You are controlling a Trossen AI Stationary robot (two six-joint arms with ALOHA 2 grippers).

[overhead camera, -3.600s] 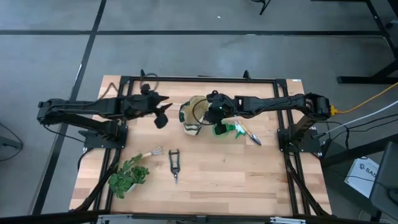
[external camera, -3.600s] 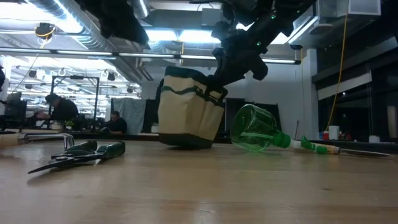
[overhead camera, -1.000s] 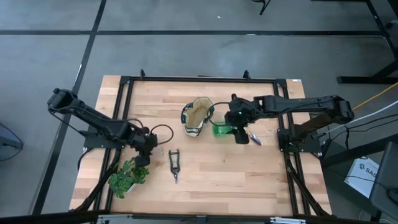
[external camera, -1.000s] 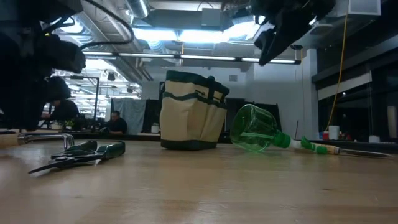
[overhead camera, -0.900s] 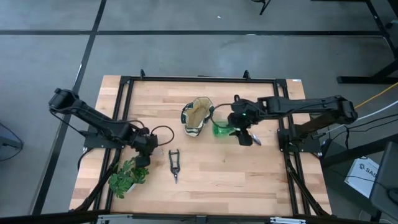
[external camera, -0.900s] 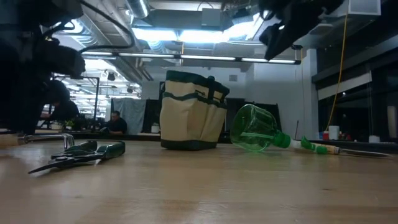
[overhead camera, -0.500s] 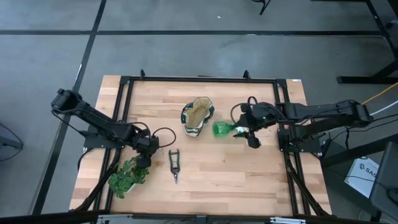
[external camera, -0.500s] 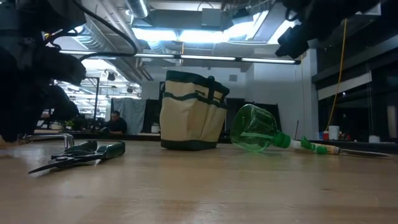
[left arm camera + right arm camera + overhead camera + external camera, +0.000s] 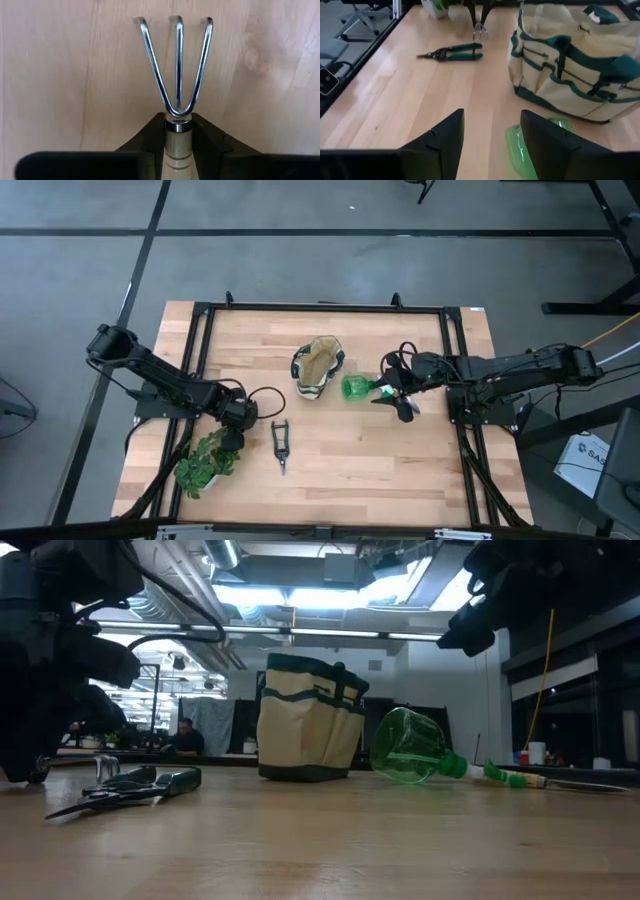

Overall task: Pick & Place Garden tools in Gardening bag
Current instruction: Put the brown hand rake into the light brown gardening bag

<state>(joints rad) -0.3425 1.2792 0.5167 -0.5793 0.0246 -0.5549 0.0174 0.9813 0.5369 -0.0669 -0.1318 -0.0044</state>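
Observation:
The gardening bag (image 9: 317, 367) stands upright on its base, mouth open, at the table's middle. The green spray bottle (image 9: 360, 388) lies on its side just right of it. The pruning shears (image 9: 280, 445) lie flat nearer the front. My right gripper (image 9: 492, 130) hangs open above the bottle's (image 9: 520, 150) head end, lifted clear of it. My left gripper (image 9: 235, 428) is down at the table's left, beside the leafy sprig, shut on a three-pronged hand rake (image 9: 176, 65). My left gripper pinches the hand rake's wooden handle (image 9: 177, 147) just behind the metal collar, one finger on each side. The fingers (image 9: 152, 137) come from above and lie across the handle. The rake lies flat on the table, prongs pointing away from the gripper.
A leafy green plant sprig (image 9: 205, 465) lies near the front left corner, close to my left gripper. A long thin tool with a wooden handle (image 9: 520, 780) lies right of the bottle. Black frame rails (image 9: 320, 307) border the table. Bare wood spreads along the front.
My right gripper has drawn back from beside the bag toward the table's right edge and now hangs over the bottle's head end. My left gripper has moved across and far down to the rake. Bag, bottle and shears have stayed in place.

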